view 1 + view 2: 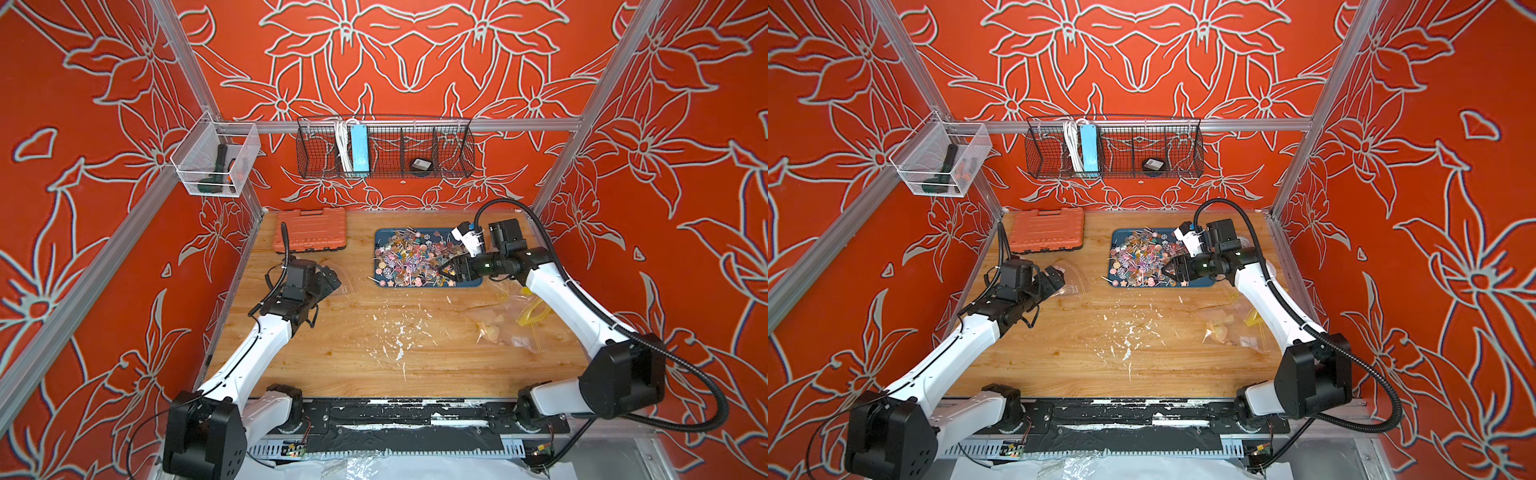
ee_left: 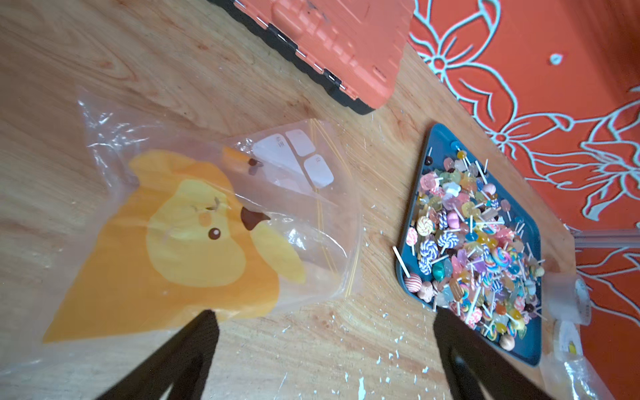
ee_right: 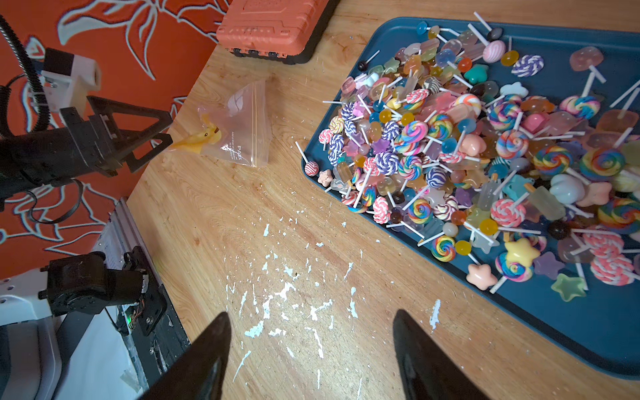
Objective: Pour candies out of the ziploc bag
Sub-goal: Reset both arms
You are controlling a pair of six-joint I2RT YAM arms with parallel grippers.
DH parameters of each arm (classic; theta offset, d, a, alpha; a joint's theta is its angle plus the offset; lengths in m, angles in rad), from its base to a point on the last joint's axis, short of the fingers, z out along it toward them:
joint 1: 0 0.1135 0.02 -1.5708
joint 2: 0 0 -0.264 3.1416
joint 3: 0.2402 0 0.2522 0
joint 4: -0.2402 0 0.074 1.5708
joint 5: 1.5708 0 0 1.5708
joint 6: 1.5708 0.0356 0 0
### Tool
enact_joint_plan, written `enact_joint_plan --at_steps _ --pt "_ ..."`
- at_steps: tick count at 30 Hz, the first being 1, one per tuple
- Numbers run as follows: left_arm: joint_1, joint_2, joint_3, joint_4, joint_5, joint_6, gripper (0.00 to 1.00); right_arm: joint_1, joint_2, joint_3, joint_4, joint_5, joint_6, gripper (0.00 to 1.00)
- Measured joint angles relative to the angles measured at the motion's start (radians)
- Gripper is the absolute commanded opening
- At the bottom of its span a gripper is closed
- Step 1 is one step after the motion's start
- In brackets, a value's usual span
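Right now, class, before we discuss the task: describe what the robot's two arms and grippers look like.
The left arm and right arm have white link shells with black joint housings. A black ribbed cable hose loops along each. The left gripper and right gripper are black, with tapering triangular fingers. Each wrist carries a white camera block.

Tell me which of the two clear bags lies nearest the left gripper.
The duck-printed bag, flat just ahead of the open left gripper; the other bag lies across the table beside the right arm.
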Motion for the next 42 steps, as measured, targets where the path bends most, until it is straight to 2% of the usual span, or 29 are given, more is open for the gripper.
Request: enact_joint_plan --at_steps 3,6,8,10,13,17,22,26,28,31,33,34,35,38,42 --pt "-0.011 0.003 0.001 -0.001 -0.029 0.029 0.99 0.000 -0.001 -0.003 -0.004 0.044 0.005 0.75" --pt "-0.019 -0.052 -0.066 0.109 -0.087 0.110 0.98 0.000 -0.026 -0.056 0.045 0.174 0.019 0.75" --pt "-0.021 -0.149 -0.179 0.261 -0.117 0.209 0.98 -0.003 -0.080 -0.169 0.141 0.310 0.019 0.79" --pt "-0.021 -0.230 -0.286 0.404 -0.143 0.311 0.98 -0.003 -0.153 -0.320 0.260 0.446 0.014 0.89" --pt "-0.021 -0.272 -0.398 0.599 -0.183 0.469 0.98 -0.006 -0.228 -0.518 0.420 0.654 -0.006 0.90" --pt "-0.021 -0.192 -0.463 0.815 -0.213 0.608 0.99 -0.016 -0.198 -0.634 0.596 0.858 -0.031 0.90" --pt "-0.021 -0.002 -0.566 1.063 -0.217 0.688 0.99 -0.029 -0.134 -0.766 0.913 0.978 -0.060 0.89" --pt "-0.018 0.137 -0.622 1.199 -0.208 0.735 0.99 -0.053 -0.097 -0.866 1.121 0.994 -0.085 0.89" --pt "-0.006 0.172 -0.620 1.249 -0.183 0.748 0.98 -0.098 -0.077 -0.923 1.263 0.967 -0.077 0.89" --pt "0.026 0.247 -0.608 1.345 -0.127 0.756 0.90 -0.168 -0.007 -0.988 1.424 0.927 -0.061 0.89" --pt "0.054 0.273 -0.601 1.358 -0.075 0.759 0.86 -0.181 -0.005 -0.990 1.422 0.874 -0.063 0.90" --pt "0.068 0.283 -0.598 1.367 -0.052 0.759 0.86 -0.182 -0.003 -0.977 1.425 0.842 -0.065 0.94" --pt "0.079 0.287 -0.594 1.370 -0.029 0.761 0.98 -0.188 0.003 -0.954 1.419 0.814 -0.063 0.98" --pt "0.100 0.293 -0.593 1.390 0.008 0.748 0.98 -0.218 0.010 -0.888 1.393 0.732 -0.064 0.98" --pt "0.104 0.293 -0.593 1.403 0.031 0.748 0.98 -0.239 0.008 -0.870 1.384 0.683 -0.060 0.98"
